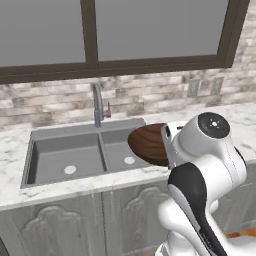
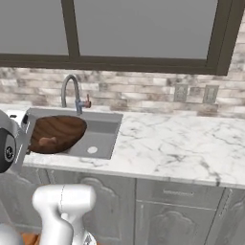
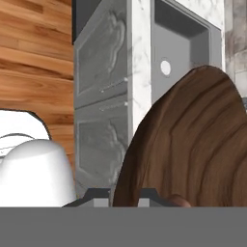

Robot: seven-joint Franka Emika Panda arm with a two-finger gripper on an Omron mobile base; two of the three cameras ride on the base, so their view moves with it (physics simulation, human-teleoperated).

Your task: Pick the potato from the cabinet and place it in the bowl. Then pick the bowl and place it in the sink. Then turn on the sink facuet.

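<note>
The dark-brown wooden bowl [image 1: 149, 143] hangs tilted over the right basin of the grey sink [image 1: 65, 132], its rim clamped in my gripper [image 3: 123, 197], which is shut on it. Inside the bowl [image 2: 57, 133] lies the small tan potato [image 2: 46, 140], and a sliver of the potato [image 3: 179, 199] shows low in the hand view. The bowl [image 3: 193, 144] covers much of the sink [image 3: 181, 36] there. Behind the sink [image 2: 103, 128] rises the curved faucet [image 1: 97, 104], with its reddish lever [image 2: 87, 101] at the side. The cabinet is in view.
White marble counter [image 2: 172, 143] runs right of the sink, with wall outlets [image 2: 194, 93] above it on the brick backsplash. Dark-framed windows [image 1: 90, 35] stand behind. Grey carved cupboard doors [image 1: 55, 230] sit below the counter, over a wooden floor [image 3: 34, 58].
</note>
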